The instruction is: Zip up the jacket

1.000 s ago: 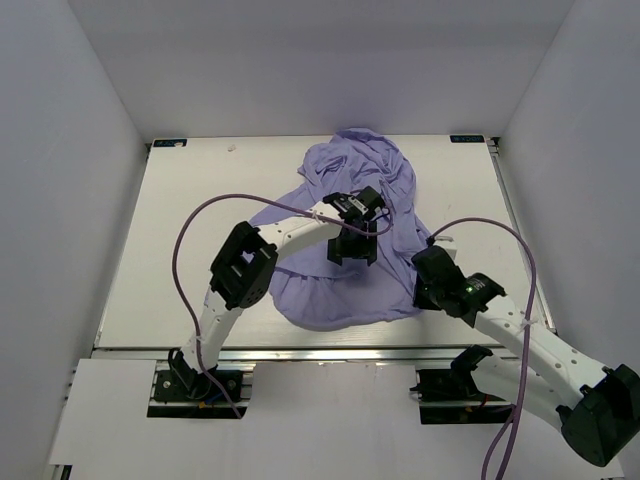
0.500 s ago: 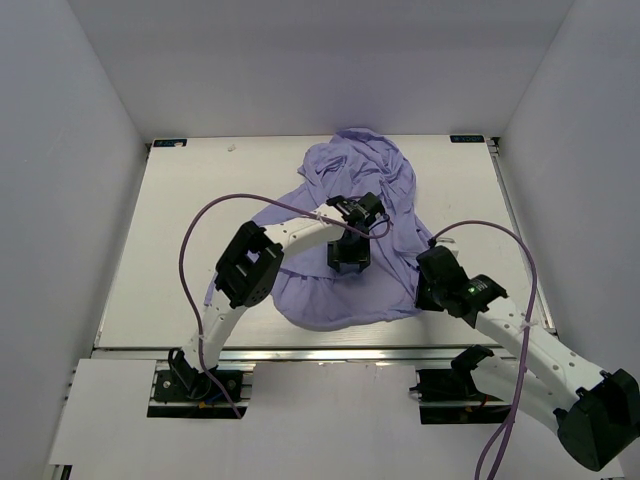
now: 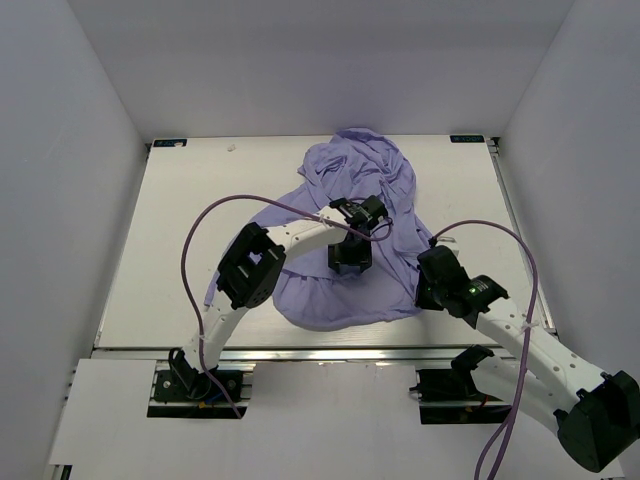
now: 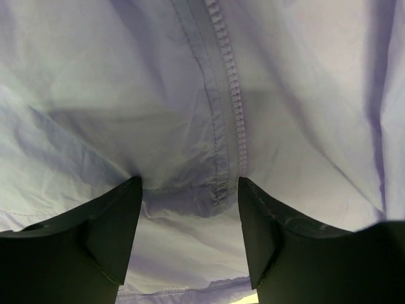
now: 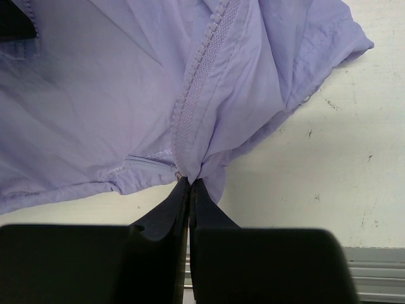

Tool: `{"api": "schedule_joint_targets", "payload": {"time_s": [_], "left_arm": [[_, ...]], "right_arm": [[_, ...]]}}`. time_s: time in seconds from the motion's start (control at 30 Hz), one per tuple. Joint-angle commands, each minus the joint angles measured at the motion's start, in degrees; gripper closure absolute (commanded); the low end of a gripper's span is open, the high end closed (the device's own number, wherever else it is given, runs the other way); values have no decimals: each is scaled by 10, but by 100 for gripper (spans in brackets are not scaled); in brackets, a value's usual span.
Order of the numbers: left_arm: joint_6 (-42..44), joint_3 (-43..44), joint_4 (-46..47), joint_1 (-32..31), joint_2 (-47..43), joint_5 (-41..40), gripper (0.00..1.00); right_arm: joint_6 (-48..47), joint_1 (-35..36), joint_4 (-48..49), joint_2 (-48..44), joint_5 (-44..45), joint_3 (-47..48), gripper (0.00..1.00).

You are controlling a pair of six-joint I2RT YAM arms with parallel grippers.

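Note:
The lavender jacket [image 3: 352, 220] lies crumpled on the white table, from the far middle to the near middle. My left gripper [image 3: 351, 262] is open and pressed down on its middle; in the left wrist view its fingers [image 4: 107, 234] straddle the fabric [image 4: 158, 95] where a zipper strip [image 4: 233, 95] ends at a hem. My right gripper [image 3: 422, 290] is shut on the jacket's near right edge; in the right wrist view it [image 5: 189, 183] pinches the fabric [image 5: 95, 107] at the bottom end of the zipper tape [image 5: 202, 76].
The white table [image 3: 170, 240] has walls at the back and on both sides. Purple cables [image 3: 200, 225] loop over each arm. A metal rail [image 3: 320, 353] runs along the near edge.
The left gripper has shifted slightly toward the near side on the jacket. The right arm has barely moved, still holding the jacket's edge.

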Motion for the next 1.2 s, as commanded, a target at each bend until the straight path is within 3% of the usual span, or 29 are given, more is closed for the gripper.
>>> {"api": "schedule_joint_targets", "payload": {"time_s": [0.0,0.17,0.3,0.4,0.7,1.1,1.17], "left_arm": [[-13,3,-9,-7,19,-9,32],[-16,6,-20,-9,26,-19,44],[-14,3,-16,-8,24,-20,67],[-9,7,-13,-9,21,-17,78],[9,45,-55,-7,-38,-80,78],[15,-77,-37,6,-141,-81,72],[15,-87,-34,9,-154,-82,79]], "right_arm": [[-1,-3,8,-7,3,-6,100],[0,-3,8,-8,7,-6,100],[0,-4,8,-3,8,-6,100],[1,-4,8,-1,8,-7,100],[5,-9,15,12,9,-12,100],[9,-32,49,70,1,-32,100],[10,-34,54,78,1,-35,100]]}}
